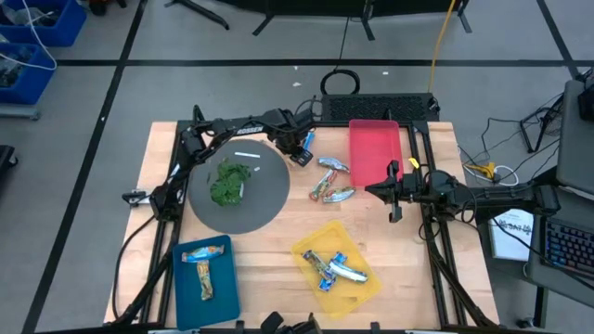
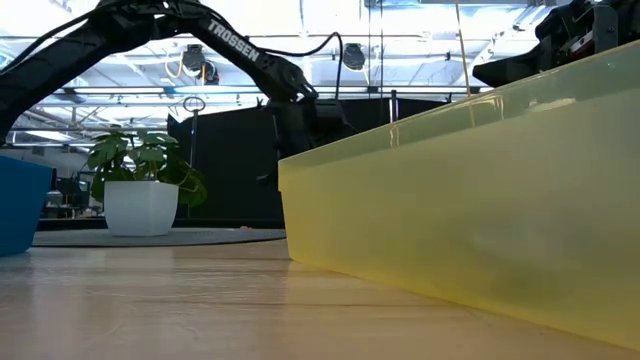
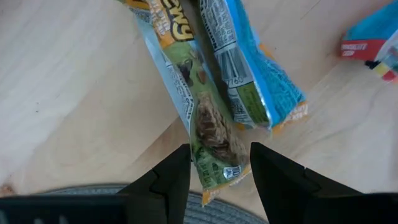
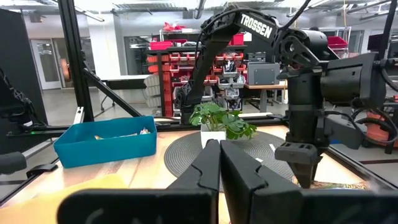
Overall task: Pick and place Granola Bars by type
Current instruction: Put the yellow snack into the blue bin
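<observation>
My left gripper [image 1: 299,151] hovers at the far middle of the table, by the grey mat's edge, pointing down and open. In the left wrist view its fingers stand on either side of the end of a teal and orange-brown Granola Bar [image 3: 205,118], which lies flat on the wood beside a bright blue bar [image 3: 249,74]. More loose bars [image 1: 332,165] [image 1: 332,193] lie between the mat and the red tray. My right gripper [image 1: 384,190] [image 4: 219,149] waits shut above the table's right side, holding nothing. My left gripper [image 3: 221,168] comes from above with one finger [image 3: 177,177] on each side of the teal bar's end [image 3: 217,158], across the bar. The bar lies flat on the table. Whether the fingers touch the wrapper, I cannot tell.
A red tray [image 1: 374,176] sits at the far right. A yellow tray [image 1: 311,243] holds blue and silvery bars, and a blue tray [image 1: 223,295] holds a teal one and a tan one, both near the front edge. The grey round mat [image 1: 260,199] carries a green leafy clump [image 1: 227,184] and a white stick [image 1: 244,156].
</observation>
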{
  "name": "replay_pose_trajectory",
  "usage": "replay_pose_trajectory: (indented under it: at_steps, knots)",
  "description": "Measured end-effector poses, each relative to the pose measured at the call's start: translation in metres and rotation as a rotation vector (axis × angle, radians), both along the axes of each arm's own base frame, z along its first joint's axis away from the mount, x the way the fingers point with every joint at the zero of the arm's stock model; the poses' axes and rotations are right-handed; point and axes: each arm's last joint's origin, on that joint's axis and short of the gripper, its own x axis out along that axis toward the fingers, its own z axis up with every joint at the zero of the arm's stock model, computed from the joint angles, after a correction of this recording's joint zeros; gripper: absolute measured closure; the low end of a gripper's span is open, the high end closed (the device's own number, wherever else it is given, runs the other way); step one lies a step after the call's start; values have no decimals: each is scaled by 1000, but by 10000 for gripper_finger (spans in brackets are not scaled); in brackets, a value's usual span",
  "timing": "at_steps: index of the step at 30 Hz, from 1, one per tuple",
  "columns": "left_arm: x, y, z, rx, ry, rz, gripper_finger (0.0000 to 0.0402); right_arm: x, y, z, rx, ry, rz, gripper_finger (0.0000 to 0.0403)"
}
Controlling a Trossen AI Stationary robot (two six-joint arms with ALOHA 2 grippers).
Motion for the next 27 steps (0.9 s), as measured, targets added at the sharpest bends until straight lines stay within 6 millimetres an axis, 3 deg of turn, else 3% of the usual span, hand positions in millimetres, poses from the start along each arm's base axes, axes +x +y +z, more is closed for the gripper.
replay_pose_trajectory:
  at_steps: [18, 21, 25, 27]
  knots:
    - [-1, 2, 0, 53, 29, 3, 234, 0, 0, 0, 0, 0, 0, 398]
    - [-2, 1, 0, 42, 36, -7, 272, 0, 0, 0, 0, 0, 0, 399]
    - [-2, 1, 0, 45, 39, -26, 368, 0, 0, 0, 0, 0, 0, 399]
    - [-2, 1, 0, 46, 38, -29, 389, 0, 0, 0, 0, 0, 0, 399]
